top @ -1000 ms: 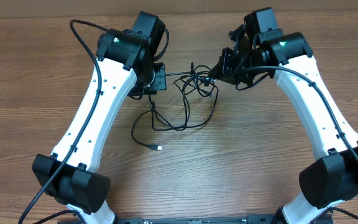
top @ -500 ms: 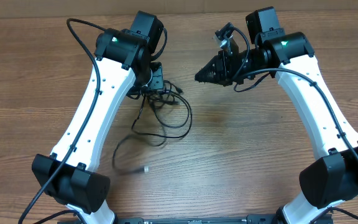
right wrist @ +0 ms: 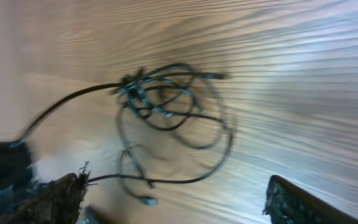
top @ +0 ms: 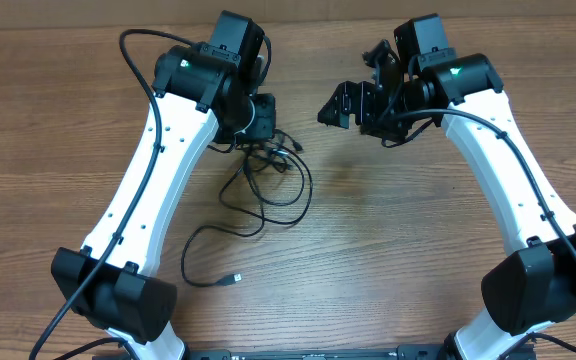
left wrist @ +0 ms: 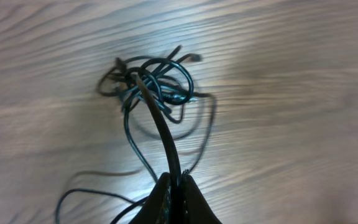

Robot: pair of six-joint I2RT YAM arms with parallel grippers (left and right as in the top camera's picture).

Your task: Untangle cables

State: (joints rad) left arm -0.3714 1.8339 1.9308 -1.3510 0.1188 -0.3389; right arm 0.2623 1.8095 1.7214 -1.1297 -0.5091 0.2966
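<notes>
now, risk notes from the side of the table (top: 418,260).

- left hand (left wrist: 176,182): jaws pinched together on one black strand (left wrist: 160,124) that runs from the fingertips up to the knot (left wrist: 149,84).
- right hand (top: 348,103): jaws wide apart, nothing between them, held above the wood to the right of the bundle and clear of it.
- cables (right wrist: 145,93): hanging in the air just below and beside the left hand. tight cluster at the top, wide loops spilling toward the arm bases, one long tail ending in a plug end (top: 236,278) well apart from the knot.

what could go wrong, my reading only:

1. with only one end anchored, any pull by the left hand would likely drag the whole bundle along and cinch the knot, not open it.
2. the grip is at the very fingertips on a thin, slick cord, so a sharp tug could slip it free.
3. if the right hand closes into the dense cluster it may catch several strands at once, and pulling those apart from the left would tighten things.
4. the loose plug end could hook a loop if the tail is drawn through.
5. the right wrist view is blurred, so which strand crosses which cannot be told from it.
</notes>
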